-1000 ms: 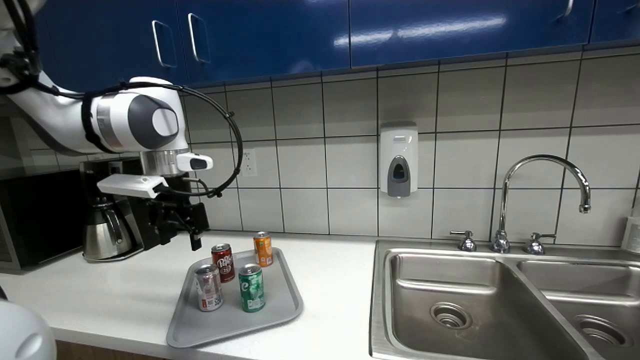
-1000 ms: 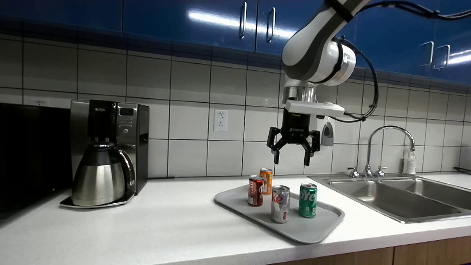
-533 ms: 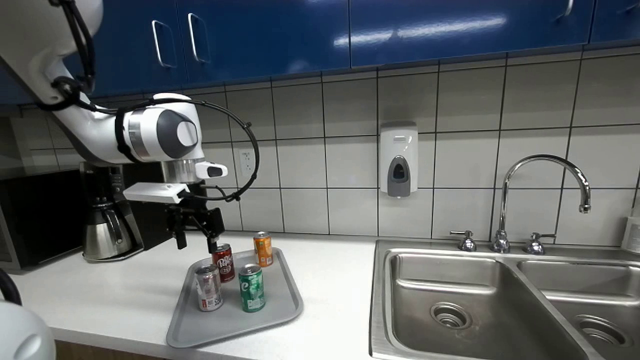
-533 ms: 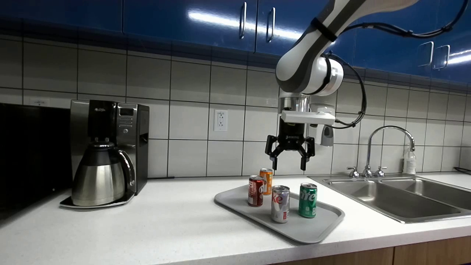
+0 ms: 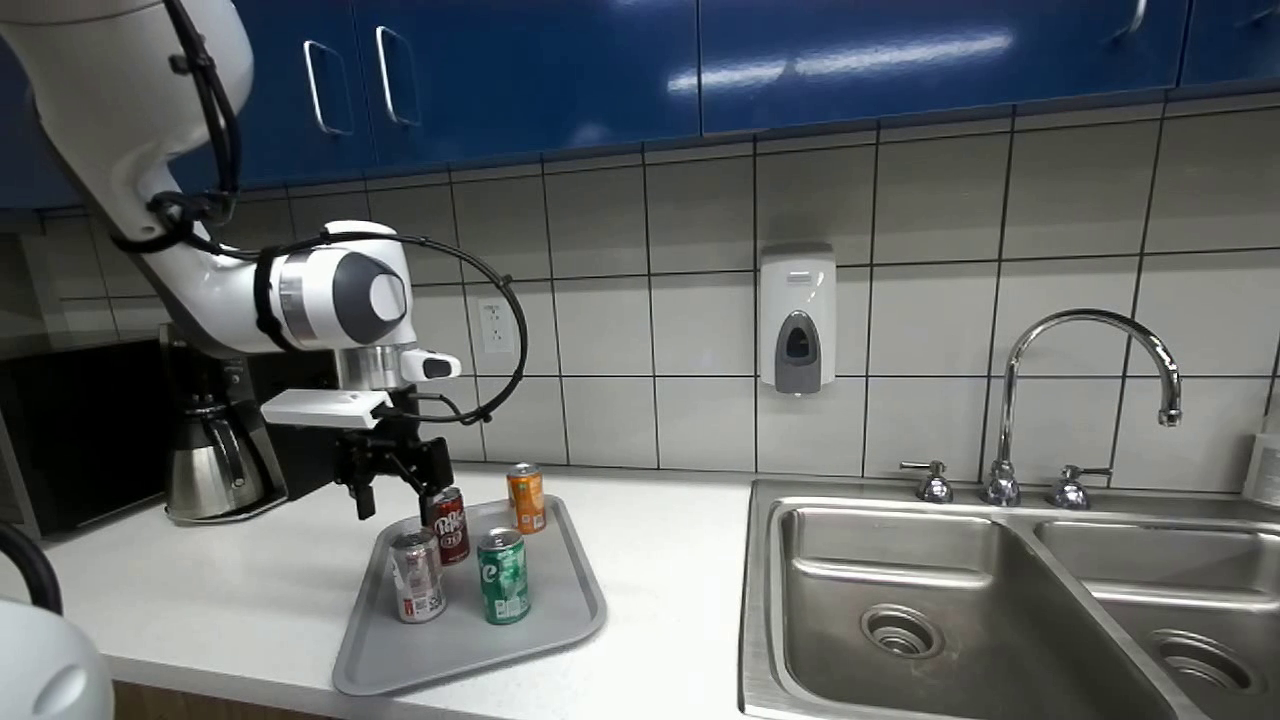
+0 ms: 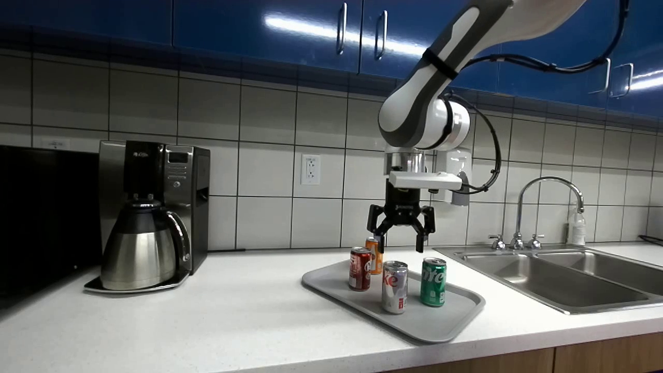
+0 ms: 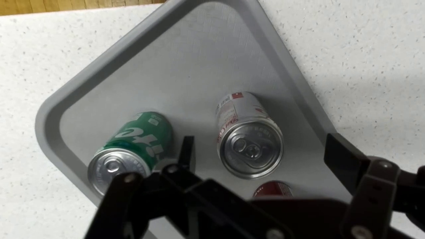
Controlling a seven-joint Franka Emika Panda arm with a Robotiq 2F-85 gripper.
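Observation:
My black gripper (image 6: 400, 246) is open above the tray, holding nothing, its fingertips a little higher than the can tops. Seen from the wrist, a silver Diet Coke can (image 7: 242, 111) shows between the spread fingers (image 7: 345, 159), below them and untouched. A green Sprite can (image 7: 146, 132) stands to the left there, its lower edge partly covered by a finger. Mostly hidden behind the gripper body is a dark red Dr Pepper can (image 7: 273, 189), fully visible in an exterior view (image 6: 360, 269). One finger overlaps an orange can (image 6: 374, 264) at the tray's back.
All the cans stand upright on a grey tray (image 5: 540, 640) on the white counter (image 6: 233, 321). A coffee maker (image 6: 150, 217) with a steel carafe is on one side, a double sink (image 5: 900, 620) on the other. A tiled wall with a soap dispenser (image 5: 797, 320) rises behind.
My arm has come down toward the cans, shifting right in one of the exterior views and left in the opposite one. The jaws stayed open; cans and tray have not moved.

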